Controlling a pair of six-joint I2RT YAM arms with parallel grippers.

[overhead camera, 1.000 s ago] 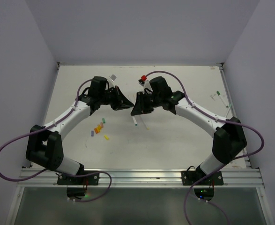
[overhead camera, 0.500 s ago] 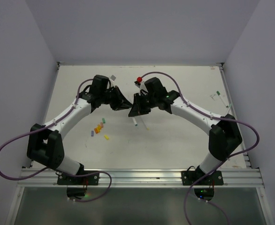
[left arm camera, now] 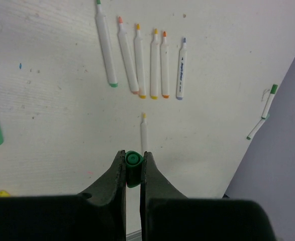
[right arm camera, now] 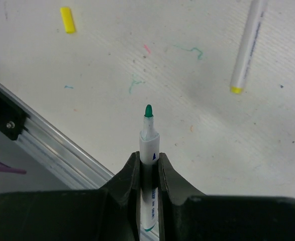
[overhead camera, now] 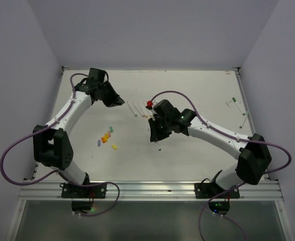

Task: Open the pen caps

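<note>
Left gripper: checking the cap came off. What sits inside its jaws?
A green cap, pinched between the fingers of the left gripper. They cover its sides.

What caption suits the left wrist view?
Left jaws grip a small dark-green plastic cap, a row of six uncapped white marker pens lying beyond.

Left pincer and right pincer both clamped

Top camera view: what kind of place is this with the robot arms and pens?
Probably a lab test booth: plain walls close around a scribbled white table, the left arm and right arm bolted to a metal rail, purple cables trailing.
</note>
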